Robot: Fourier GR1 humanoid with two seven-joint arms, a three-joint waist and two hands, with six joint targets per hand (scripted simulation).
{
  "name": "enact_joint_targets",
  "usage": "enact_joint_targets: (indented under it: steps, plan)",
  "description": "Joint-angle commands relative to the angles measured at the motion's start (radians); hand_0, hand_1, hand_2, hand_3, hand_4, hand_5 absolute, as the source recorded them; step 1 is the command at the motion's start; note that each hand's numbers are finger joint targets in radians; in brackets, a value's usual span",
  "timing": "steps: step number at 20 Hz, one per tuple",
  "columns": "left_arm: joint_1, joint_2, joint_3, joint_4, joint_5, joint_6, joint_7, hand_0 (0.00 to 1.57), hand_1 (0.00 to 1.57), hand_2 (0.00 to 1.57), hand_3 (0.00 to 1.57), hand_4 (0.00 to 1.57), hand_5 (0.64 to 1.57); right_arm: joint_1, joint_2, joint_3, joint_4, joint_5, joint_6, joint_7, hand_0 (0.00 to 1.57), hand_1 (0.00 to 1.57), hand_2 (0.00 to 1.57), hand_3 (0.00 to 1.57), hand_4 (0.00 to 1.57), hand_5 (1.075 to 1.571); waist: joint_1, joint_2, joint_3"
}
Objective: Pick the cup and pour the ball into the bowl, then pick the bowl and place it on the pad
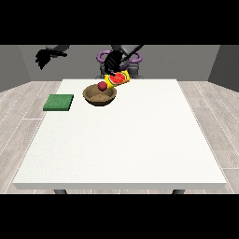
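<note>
Setting: a grey-walled room with pale plank flooring; a large white worktop (121, 135) fills the middle of the front view, with the robot small at its far edge.

Robot hand at the view's right (112, 60): black, raised above the far part of the worktop and closed around the yellow cup with a red picture on its outside. The cup is tipped steeply, mouth facing down toward the view's left.

Robot hand at the view's left (45, 57): held high and well apart from the work, carrying nothing. Whether its fingers are spread or curled cannot be told.

Task items: a small red ball (102, 85) sits just at the cup's mouth, over the far rim of the round brown wooden-looking bowl (99, 95). The bowl stands on the worktop directly below the cup. The flat green square pad (59, 102) lies near the worktop's edge at the view's left, apart from the bowl.

Assessment: the pour is the step in hand. To do it well, the cup's mouth should be kept over the bowl's middle and not its rim, and the tilt held until the ball has settled inside.

Limits: it cannot be told whether the ball is touching the bowl or in the air. The finger placement on the cup is not legible.
</note>
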Motion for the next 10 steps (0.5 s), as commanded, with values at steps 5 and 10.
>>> enact_joint_targets:
  steps: [5,10]
  plan:
    - [0.101,0.028,0.369,-0.136,0.319,0.188,0.07,1.31,1.31,1.57,1.57,1.57,1.069,0.099,0.01,-0.007,-0.004,-0.011,0.004,0.025,0.0,0.0,0.0,0.0,0.0,1.568,0.053,-0.058,-0.0111]
    - [0.214,-0.009,0.608,-0.252,0.616,0.363,-0.007,1.02,1.02,1.26,0.94,1.39,1.3,0.104,0.064,0.005,-0.027,0.004,-0.065,0.033,0.0,0.0,0.0,0.0,0.22,1.565,0.117,-0.023,-0.016]
